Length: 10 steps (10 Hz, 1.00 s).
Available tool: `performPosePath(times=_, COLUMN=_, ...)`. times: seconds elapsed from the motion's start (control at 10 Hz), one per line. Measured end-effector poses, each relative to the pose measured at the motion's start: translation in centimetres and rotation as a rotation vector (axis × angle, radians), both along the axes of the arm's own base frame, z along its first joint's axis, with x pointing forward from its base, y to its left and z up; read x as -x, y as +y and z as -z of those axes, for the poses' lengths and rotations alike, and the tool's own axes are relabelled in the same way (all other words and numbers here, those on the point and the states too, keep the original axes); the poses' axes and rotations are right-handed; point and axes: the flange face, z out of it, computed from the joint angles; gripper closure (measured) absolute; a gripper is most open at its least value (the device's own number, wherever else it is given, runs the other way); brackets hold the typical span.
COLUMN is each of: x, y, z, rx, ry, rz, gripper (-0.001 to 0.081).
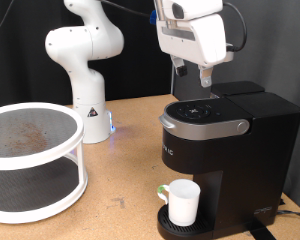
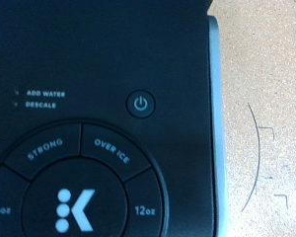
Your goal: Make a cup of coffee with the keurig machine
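Observation:
The keurig machine (image 1: 225,150) stands on the wooden table at the exterior view's right, lid shut. The white cup (image 1: 182,202) stands upright on its round drip base, under the head, with a small green patch on its handle. My gripper (image 1: 203,80) hangs just above the machine's button-topped head, fingers pointing down. In the wrist view the fingers do not show. That view is filled by the machine's top panel (image 2: 99,59), with the power button (image 2: 140,104) and the ring of buttons around the K button (image 2: 74,207).
A white two-tier round rack (image 1: 30,160) stands at the exterior view's left. The arm's white base (image 1: 85,70) is at the back. Bare wooden table (image 1: 120,180) lies between the rack and the machine. Pencil marks (image 2: 261,148) show on the table beside the machine.

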Motion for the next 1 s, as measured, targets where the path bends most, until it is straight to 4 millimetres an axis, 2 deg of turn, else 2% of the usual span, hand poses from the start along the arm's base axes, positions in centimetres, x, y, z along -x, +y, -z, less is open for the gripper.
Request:
performPosePath(times=0.2, x=0.01, y=0.03, z=-0.09, rx=-0.003, ry=0.006, rz=-0.001, gripper=0.0009)
performPosePath(times=0.6, x=-0.43, y=-0.28, z=0.24, rx=0.2, ry=-0.071, rz=-0.068, gripper=0.0009)
performPosePath(times=1.0, x=-0.68, y=0.09, z=0.35, rx=0.166, ry=-0.109, rz=-0.075, gripper=0.0009)
